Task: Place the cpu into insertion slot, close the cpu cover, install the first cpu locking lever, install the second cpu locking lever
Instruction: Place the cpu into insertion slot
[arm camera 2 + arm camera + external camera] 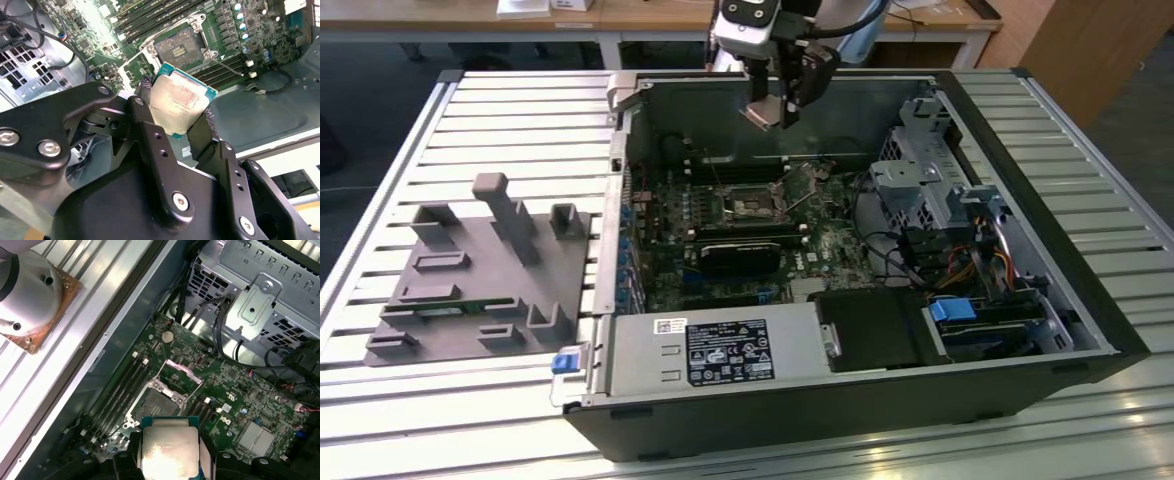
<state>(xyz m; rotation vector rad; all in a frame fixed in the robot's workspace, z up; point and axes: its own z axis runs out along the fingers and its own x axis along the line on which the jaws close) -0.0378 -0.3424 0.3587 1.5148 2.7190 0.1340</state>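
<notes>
While the gripper point(177, 112) clamps the cpu point(182, 97), its faint print unreadable, the insertion slot point(180, 47) lies uncovered.

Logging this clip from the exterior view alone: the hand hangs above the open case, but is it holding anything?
Observer: Yes. In both wrist views the hand is shut on the cpu, silver top facing the cameras.
Operator: Is the slot filled?
Observer: No. In the second wrist view the slot shows its bare pin field.
Operator: And the cover?
Observer: In the first wrist view the cover is swung up off the slot.
</notes>
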